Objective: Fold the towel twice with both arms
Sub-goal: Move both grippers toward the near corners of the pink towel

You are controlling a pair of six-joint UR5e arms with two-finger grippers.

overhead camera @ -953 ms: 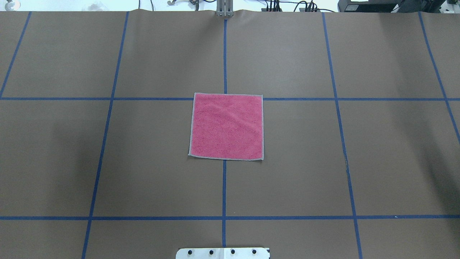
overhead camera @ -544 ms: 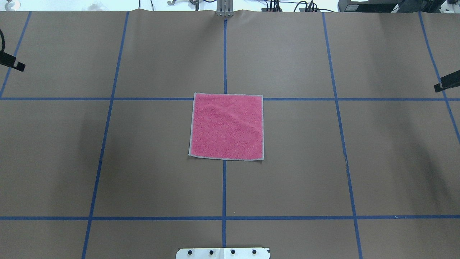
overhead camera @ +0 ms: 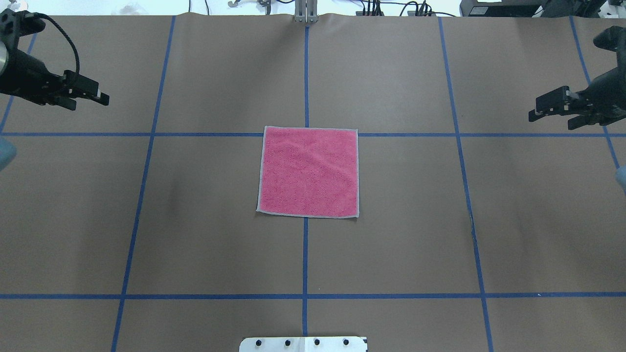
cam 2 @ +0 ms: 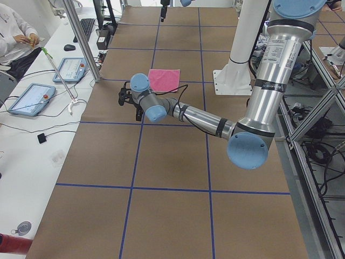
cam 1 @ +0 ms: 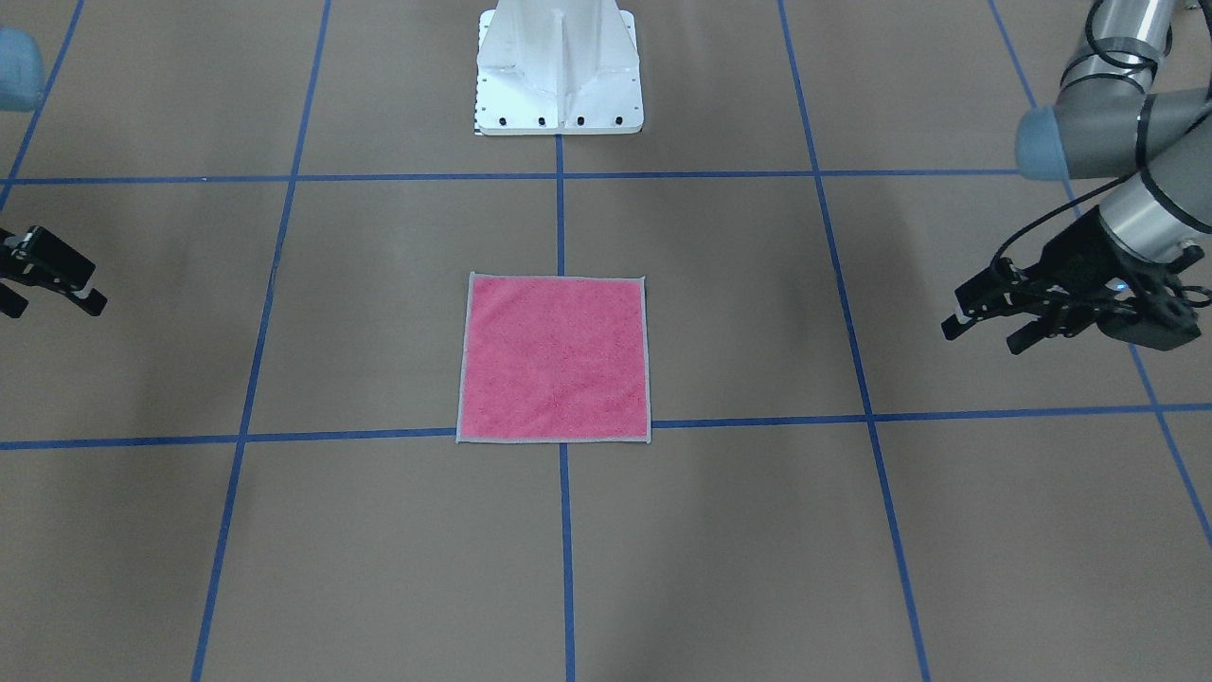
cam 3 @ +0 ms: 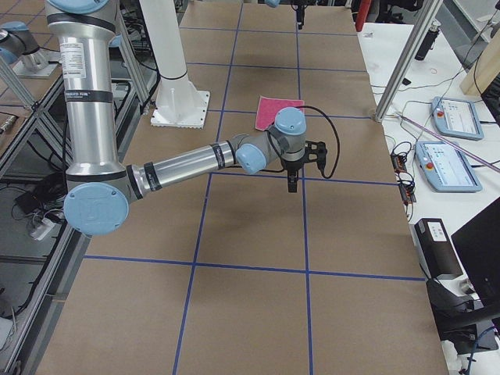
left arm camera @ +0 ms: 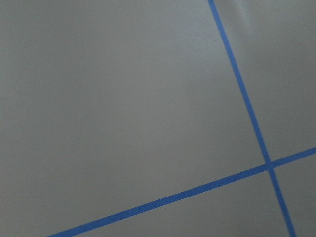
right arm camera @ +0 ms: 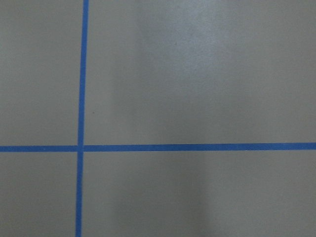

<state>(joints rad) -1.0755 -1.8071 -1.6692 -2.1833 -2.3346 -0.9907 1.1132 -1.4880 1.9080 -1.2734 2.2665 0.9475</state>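
The towel (overhead camera: 308, 171) lies flat and unfolded, pink face up, at the table's middle; it also shows in the front view (cam 1: 555, 358) and the side views (cam 2: 164, 80) (cam 3: 279, 108). My left gripper (overhead camera: 88, 101) hovers open and empty over the far left of the table, well apart from the towel; in the front view it is on the right (cam 1: 985, 333). My right gripper (overhead camera: 552, 121) hovers open and empty at the far right, also well apart (cam 1: 55, 305). Both wrist views show only the brown cover and blue tape.
The white pedestal base (cam 1: 559, 76) stands at the robot's edge of the table. Blue tape lines (overhead camera: 305, 296) grid the brown table cover. Tablets (cam 2: 32, 98) and metal posts (cam 2: 81, 38) stand beyond the table's far edge.
Both grippers have come further into the overhead view from its left and right edges, toward the middle. The towel has not moved.
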